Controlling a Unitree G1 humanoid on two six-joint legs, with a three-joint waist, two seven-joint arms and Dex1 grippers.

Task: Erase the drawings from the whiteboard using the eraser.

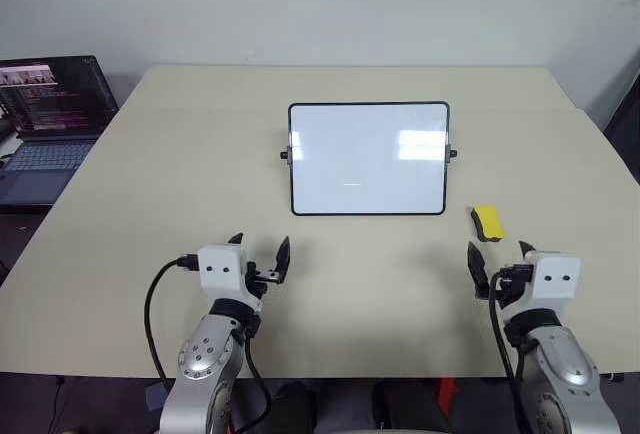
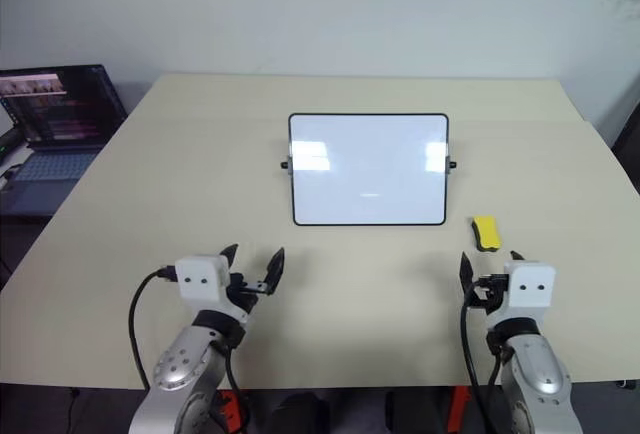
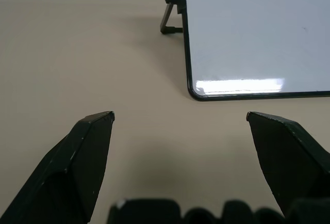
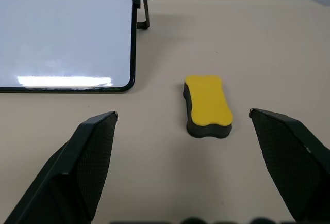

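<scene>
The whiteboard (image 1: 368,158) stands tilted on its side knobs at the middle of the beige table. Its glossy face looks white; of the drawings I make out just a tiny speck (image 3: 304,28). The yellow eraser (image 1: 487,222) with its black underside lies flat on the table just right of the board's lower right corner. My right gripper (image 1: 498,251) hovers open a short way in front of the eraser (image 4: 207,105), apart from it. My left gripper (image 1: 261,244) is open and empty in front of the board's lower left corner (image 3: 198,95).
An open laptop (image 1: 50,119) with a lit screen sits on a lower surface off the table's left edge. The table (image 1: 150,214) is bare beige around the board, and its front edge runs just under both wrists.
</scene>
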